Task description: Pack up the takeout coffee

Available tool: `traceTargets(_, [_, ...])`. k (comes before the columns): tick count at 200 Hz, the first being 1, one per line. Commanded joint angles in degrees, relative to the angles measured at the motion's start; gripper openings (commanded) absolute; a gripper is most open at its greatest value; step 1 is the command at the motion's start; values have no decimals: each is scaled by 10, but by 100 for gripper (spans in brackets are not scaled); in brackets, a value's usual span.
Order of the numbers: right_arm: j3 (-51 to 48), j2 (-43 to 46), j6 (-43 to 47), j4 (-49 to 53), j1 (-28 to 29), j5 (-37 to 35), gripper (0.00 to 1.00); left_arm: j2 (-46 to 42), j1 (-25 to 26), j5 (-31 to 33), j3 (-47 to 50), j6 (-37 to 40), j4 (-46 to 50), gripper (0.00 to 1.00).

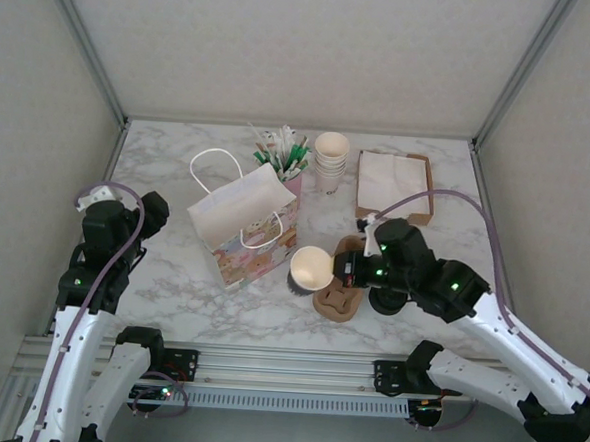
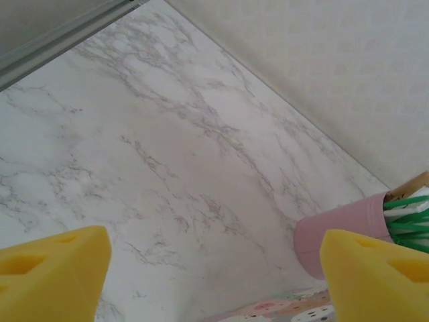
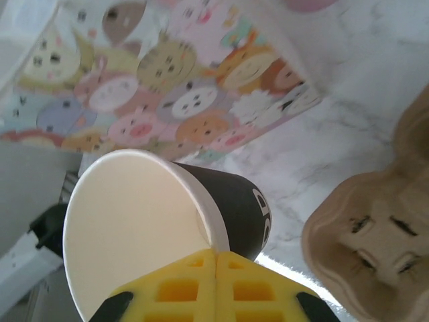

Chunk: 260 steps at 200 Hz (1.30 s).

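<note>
The takeout coffee cup [image 1: 310,269] is a black paper cup [image 3: 258,211] with a cream inside and an open top, no lid on it. It hangs tilted just left of the brown pulp carrier [image 1: 342,300], mouth towards the camera. My right gripper [image 1: 336,273] is shut on its rim, the yellow pads [image 3: 216,260] pinching the cup's wall. The carrier's slots [image 3: 369,235] lie to the right of the cup. My left gripper [image 1: 151,212] is at the table's left side, open [image 2: 214,275] over bare marble with nothing between its pads.
A cartoon-printed gift bag [image 1: 243,223] stands just left of the cup, its printed side [image 3: 167,87] close behind it. At the back are a pink holder of green stirrers [image 1: 292,167], a stack of cream cups [image 1: 330,159] and a napkin box [image 1: 395,187].
</note>
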<state>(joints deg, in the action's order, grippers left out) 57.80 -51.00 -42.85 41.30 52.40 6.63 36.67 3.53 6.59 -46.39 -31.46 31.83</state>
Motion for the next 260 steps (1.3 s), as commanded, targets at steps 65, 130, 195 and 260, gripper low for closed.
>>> traceTargets(65, [-50,-130,-33,-135,93,-107,0,-104,51,-132,-26,-37,92,77])
traceTargets(130, [-45,-176,-47,-156,93,-194,0,-108,104,-90,-29,-179,167,66])
traceTargets(195, [-1,-246,-57,-195,88,-215,0,-171,104,-135,23,-231,249,60])
traceTargets(260, [39,-308,-69,-197,70,-197,0,-154,107,-197,77,-231,259,55])
